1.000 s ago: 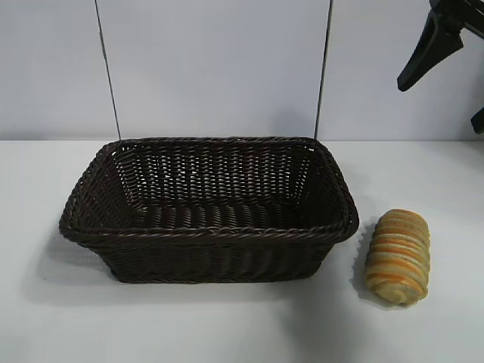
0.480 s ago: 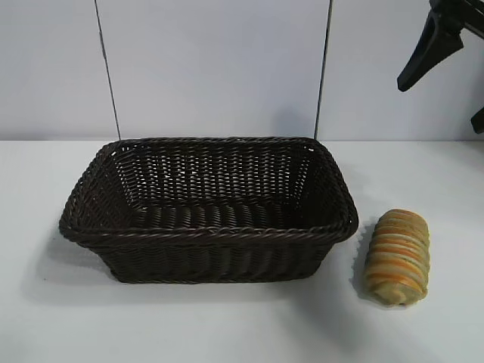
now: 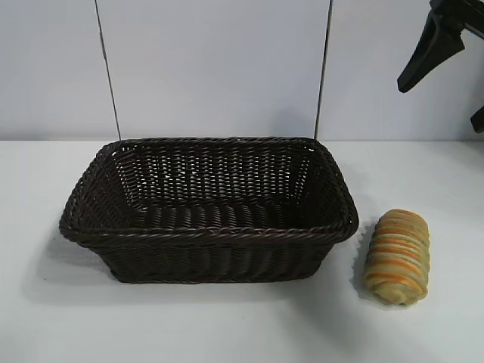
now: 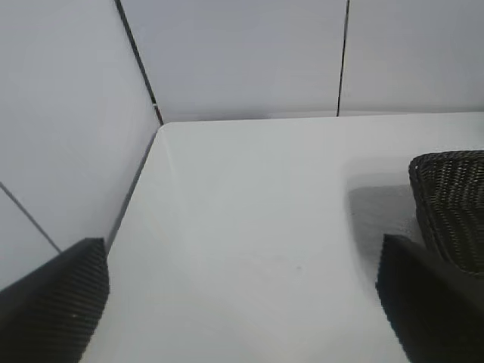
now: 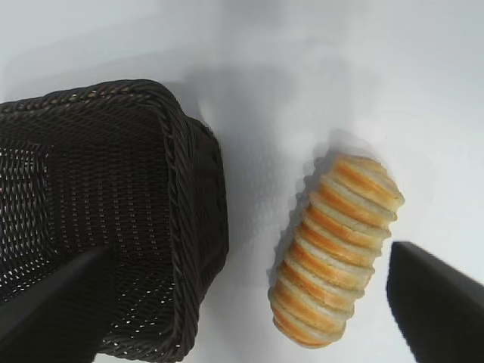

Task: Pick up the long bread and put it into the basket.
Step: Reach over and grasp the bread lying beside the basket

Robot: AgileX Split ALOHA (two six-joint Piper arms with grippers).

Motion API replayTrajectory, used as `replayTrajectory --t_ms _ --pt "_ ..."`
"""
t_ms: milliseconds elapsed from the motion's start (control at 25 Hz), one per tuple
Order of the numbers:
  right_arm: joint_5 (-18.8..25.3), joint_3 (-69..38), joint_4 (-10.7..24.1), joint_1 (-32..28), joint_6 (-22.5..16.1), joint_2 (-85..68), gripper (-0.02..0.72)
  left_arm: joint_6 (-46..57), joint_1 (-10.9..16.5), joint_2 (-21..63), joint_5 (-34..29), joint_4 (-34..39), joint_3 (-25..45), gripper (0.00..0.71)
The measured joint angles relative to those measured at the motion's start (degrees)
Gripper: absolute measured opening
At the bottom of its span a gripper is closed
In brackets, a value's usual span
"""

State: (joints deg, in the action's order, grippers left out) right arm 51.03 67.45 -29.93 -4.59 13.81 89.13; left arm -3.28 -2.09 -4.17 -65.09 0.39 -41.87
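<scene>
White tabletop [image 3: 227,325], pale panelled wall [image 3: 212,68], dark vertical seams [image 3: 107,68]

Long bread [image 5: 335,252] lies beside the basket [image 5: 181,227], apart.

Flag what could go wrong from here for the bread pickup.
1. The long bread lies on the table close beside the basket; the open right gripper, hanging above it, could have a finger catch the braided rim on descent.
2. The loaf is rounded and ridged, so a grip off its middle might let it roll or slip.
3. The open left gripper looks at bare table near the basket's far end, so it seems badly placed to help.
</scene>
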Motion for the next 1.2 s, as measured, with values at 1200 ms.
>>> replayTrajectory --t_ms 1200 --pt "3.5 0.0 12.0 0.0 -5.1 0.0 0.695 0.2 -0.2 4.9 0.4 -0.4 14.1 0.694"
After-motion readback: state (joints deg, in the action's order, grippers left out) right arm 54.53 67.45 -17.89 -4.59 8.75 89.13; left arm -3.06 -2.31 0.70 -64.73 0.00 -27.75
